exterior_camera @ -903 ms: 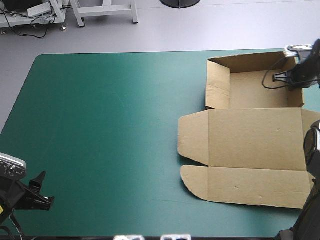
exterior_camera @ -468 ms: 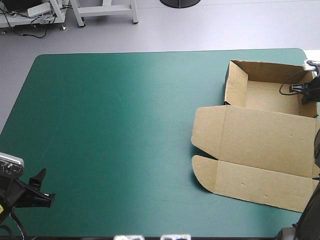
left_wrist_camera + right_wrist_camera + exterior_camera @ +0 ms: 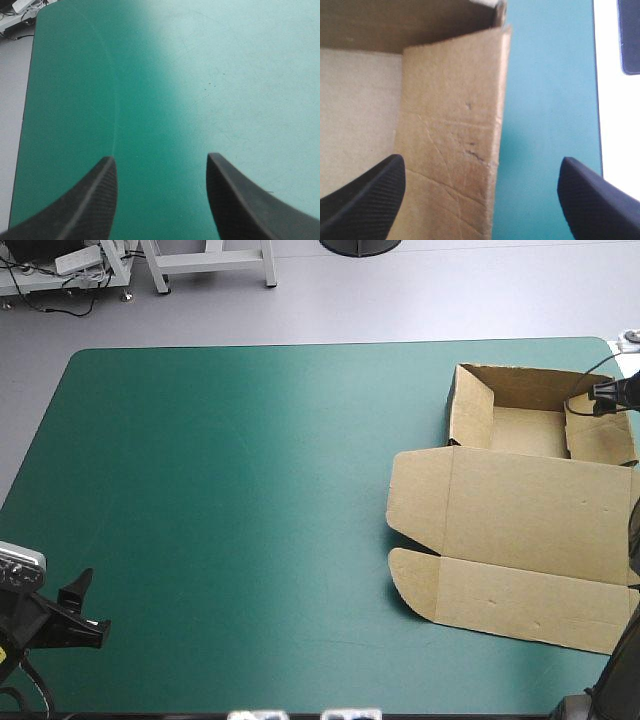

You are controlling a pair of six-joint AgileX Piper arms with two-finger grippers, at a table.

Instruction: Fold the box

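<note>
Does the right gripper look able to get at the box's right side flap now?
Likely yes: the right gripper hangs over the box, fingers open, the side flap between them, nothing in the way.

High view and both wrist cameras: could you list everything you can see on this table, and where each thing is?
box: one, brown, on the right part of the table; an open tray with raised walls at the far right corner, the lid and its flaps flat toward the near edge.
table cover: one, teal-green, bare over the left and middle.
left gripper: one, black, open, at the near left corner over bare cover, far from the box.
right gripper: one, black, open, at the far right corner, over the tray's right-hand wall.
</note>
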